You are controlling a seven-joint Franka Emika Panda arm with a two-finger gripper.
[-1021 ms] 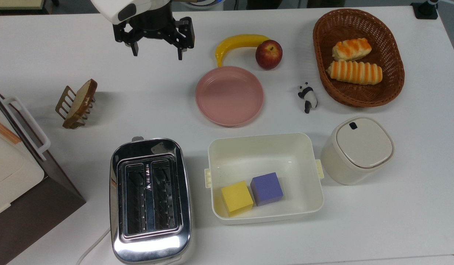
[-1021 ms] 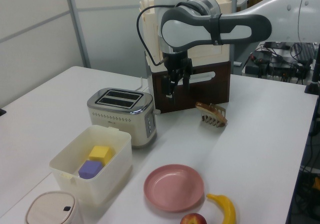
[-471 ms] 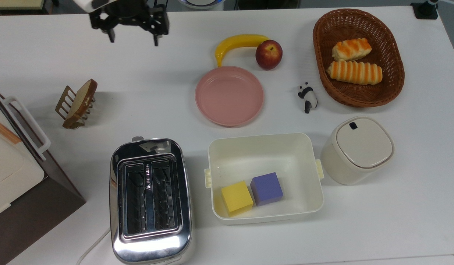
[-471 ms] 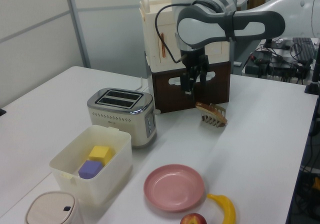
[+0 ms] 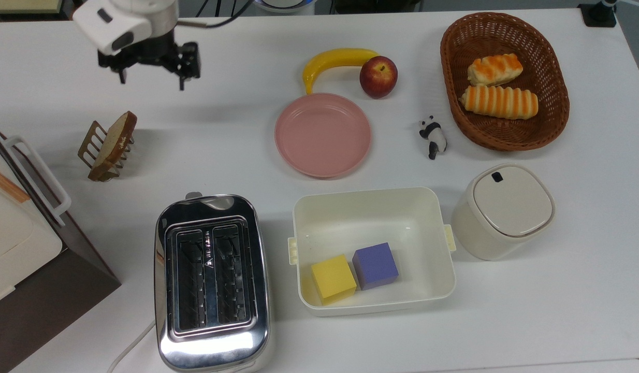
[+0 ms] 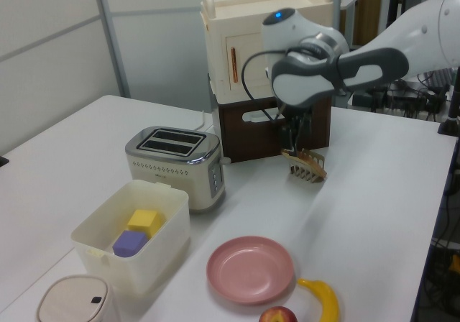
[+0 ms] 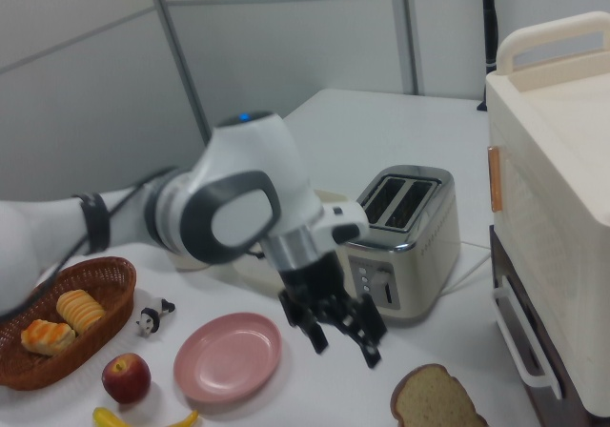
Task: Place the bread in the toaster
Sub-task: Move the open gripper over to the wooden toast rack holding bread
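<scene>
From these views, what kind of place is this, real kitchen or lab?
Likely a lab or office with a mock kitchen: a white table set with a toaster, toy-like blocks in a bin, wall partitions behind, and desks with cables and gear in the left view's background.

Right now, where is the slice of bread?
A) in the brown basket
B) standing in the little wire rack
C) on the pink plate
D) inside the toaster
B: the slice of bread leans in the wire toast rack, while the toaster has empty slots, the pink plate is bare, and the basket holds two striped rolls.
</scene>
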